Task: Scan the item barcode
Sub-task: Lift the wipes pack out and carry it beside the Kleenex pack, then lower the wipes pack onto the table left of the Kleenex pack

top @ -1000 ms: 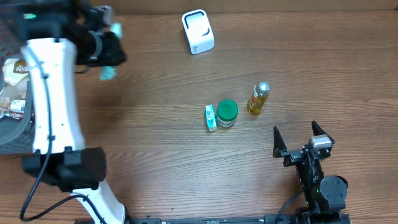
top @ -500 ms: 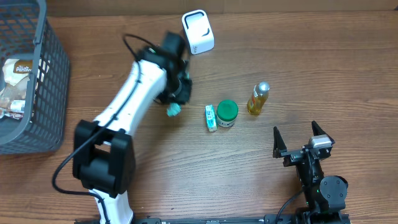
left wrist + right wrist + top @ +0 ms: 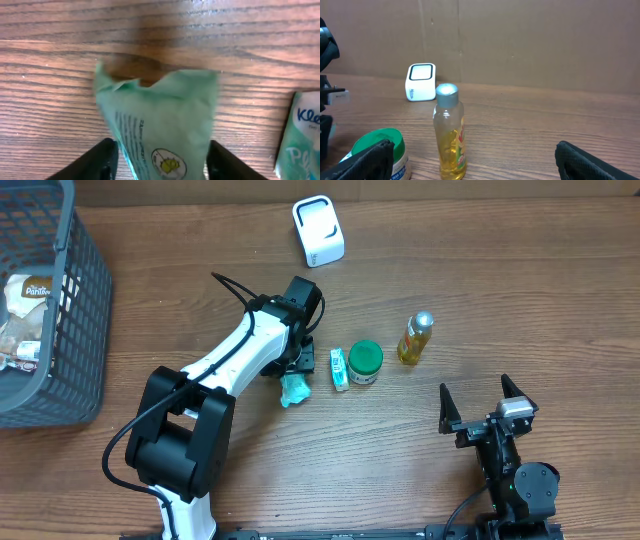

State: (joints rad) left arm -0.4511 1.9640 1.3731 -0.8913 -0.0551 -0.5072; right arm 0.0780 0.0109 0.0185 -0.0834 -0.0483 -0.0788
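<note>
Green packet (image 3: 160, 125) — now beside tissues (image 3: 302, 135) ("Klee…")

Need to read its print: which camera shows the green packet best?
The left wrist view: the green packet fills the frame close up, its print and round yellow logo facing the camera. Overhead shows it only small, print unreadable. The right wrist view does not show it.

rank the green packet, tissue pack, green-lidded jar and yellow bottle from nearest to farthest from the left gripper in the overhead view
1. green packet: at the left gripper, between its fingers.
2. tissue pack: next, on the right arm's side.
3. green-lidded jar: just beyond the pack.
4. yellow bottle: farthest, further the same way.
</note>
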